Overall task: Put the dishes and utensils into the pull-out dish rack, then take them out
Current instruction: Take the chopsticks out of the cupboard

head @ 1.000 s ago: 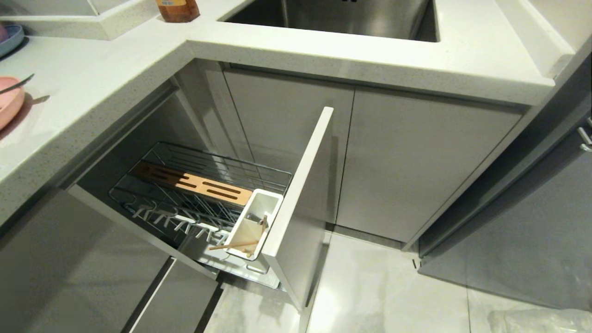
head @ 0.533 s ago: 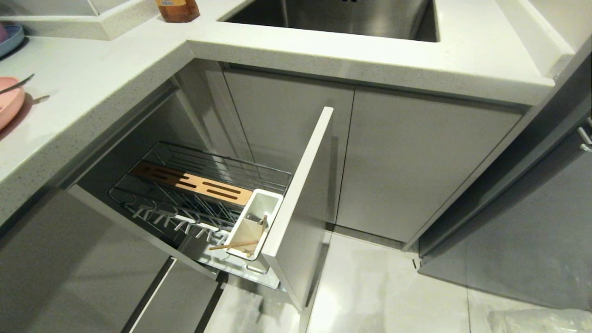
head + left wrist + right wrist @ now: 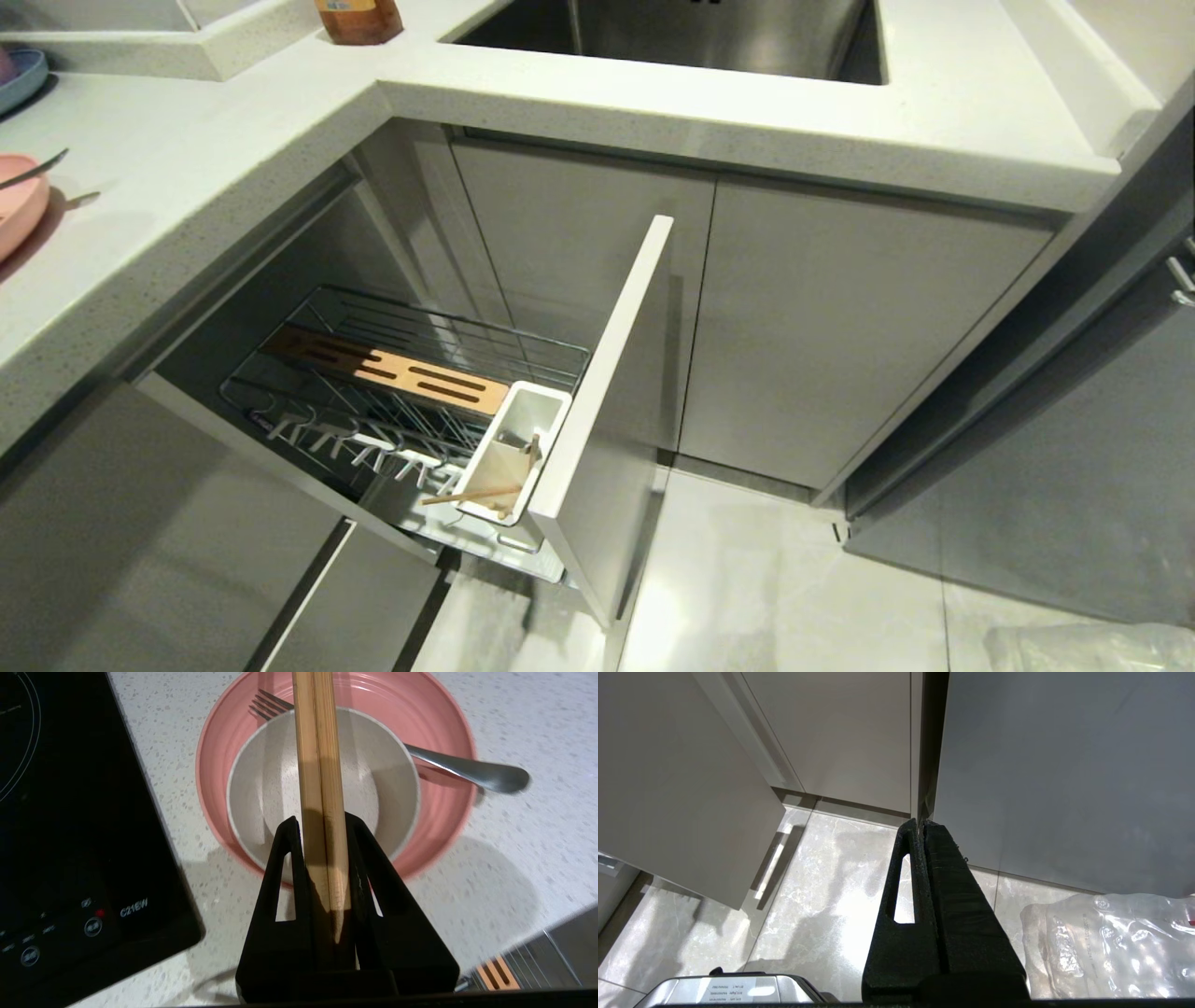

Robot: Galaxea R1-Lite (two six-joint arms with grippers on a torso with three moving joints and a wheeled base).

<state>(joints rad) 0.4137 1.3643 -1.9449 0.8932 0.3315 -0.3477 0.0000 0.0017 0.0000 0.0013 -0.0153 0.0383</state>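
We count two chopsticks (image 3: 321, 788); one pink plate (image 3: 434, 742); one white bowl (image 3: 373, 793). We log one fork (image 3: 467, 771); one dish rack (image 3: 392, 392).

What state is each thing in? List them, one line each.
dish rack: pulled out, no dishes in it.
utensil box: a wooden stick leans in it.
left gripper: shut on chopsticks, above the bowl.
white bowl: sits in pink plate on the counter.
metal utensil: lies across the plate.
right gripper: shut, empty.
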